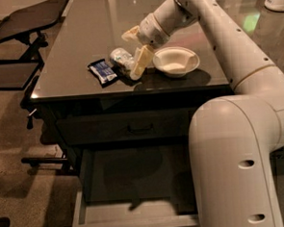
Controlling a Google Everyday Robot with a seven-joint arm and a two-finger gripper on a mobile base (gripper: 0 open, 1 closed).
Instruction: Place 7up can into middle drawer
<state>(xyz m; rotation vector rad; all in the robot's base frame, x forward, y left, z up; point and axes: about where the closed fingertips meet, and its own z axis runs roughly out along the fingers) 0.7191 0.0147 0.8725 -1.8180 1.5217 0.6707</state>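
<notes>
The 7up can [121, 57] lies on its side on the dark tabletop [79, 37], near the front edge, between a dark-blue snack packet and a white bowl. My gripper [134, 49] reaches down from the right. Its cream fingers [140, 62] are open and straddle the can's right end, one behind it and one in front. The middle drawer [129, 225] is pulled out below the table front, with its deep dark interior showing. My arm's large white base segment covers the drawer's right part.
The flat dark-blue snack packet [102, 71] lies just left of the can. The white bowl [176, 61] sits just right of the gripper. A closed drawer with a bar handle [140, 128] sits above the open one. A black folding stand [25, 21] stands at the left.
</notes>
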